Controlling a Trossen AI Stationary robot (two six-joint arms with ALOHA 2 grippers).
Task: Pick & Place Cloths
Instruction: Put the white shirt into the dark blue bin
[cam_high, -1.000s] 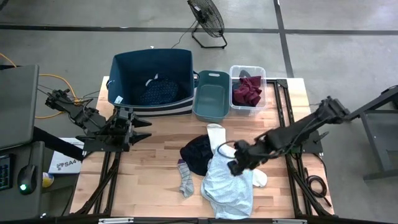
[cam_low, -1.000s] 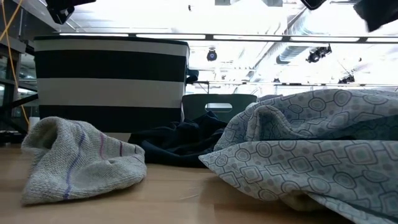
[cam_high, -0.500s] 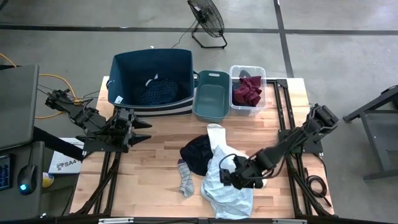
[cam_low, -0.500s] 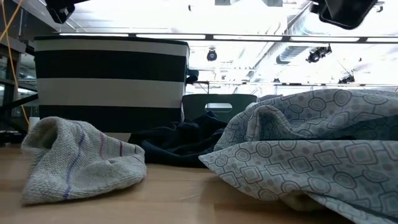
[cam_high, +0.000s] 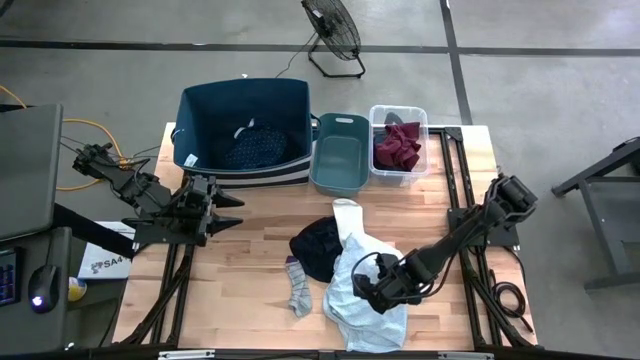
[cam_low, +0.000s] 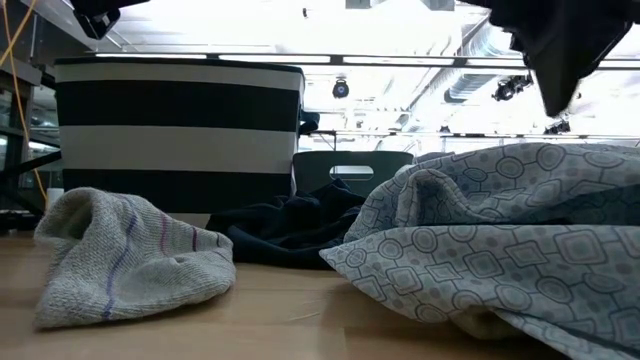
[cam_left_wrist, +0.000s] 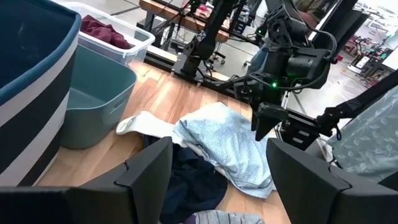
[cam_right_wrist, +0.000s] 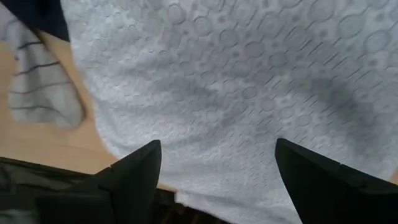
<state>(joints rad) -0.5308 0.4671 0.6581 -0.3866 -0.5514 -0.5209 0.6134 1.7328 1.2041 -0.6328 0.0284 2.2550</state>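
Table (cam_high: 250, 290): wooden top, its near edge along the bottom of the high view.

Large bin (cam_high: 245, 125): dark blue inside, striped outside, at the far left of the table. The navy dotted cloth (cam_high: 255, 147) lies in its bottom, partly hidden by the bin wall.

Pale shirt (cam_high: 365, 290): biggest cloth on the table, crumpled near the front, right of centre. It fills the right wrist view (cam_right_wrist: 236, 81), and in the low view (cam_low: 480, 240) its right part runs out of frame.

Teal bin (cam_high: 338, 152): beside the large bin. Clear bin (cam_high: 399, 140): just right of it, holding the maroon cloth (cam_high: 398, 147).

Right gripper (cam_high: 375, 292): directly over the shirt, fingers spread apart with nothing between them. Whether the tips touch the fabric cannot be told.

Left gripper (cam_high: 232, 205): waits over the left side of the table, fingers apart, holding nothing.

Black cloth (cam_high: 317, 245): bunched just left of the shirt, its right edge tucked under it.

White sock (cam_high: 348, 218): beyond the shirt, its lower end hidden beneath it.

Grey sock (cam_high: 299, 288): striped, lying just in front of the black cloth and left of the shirt.
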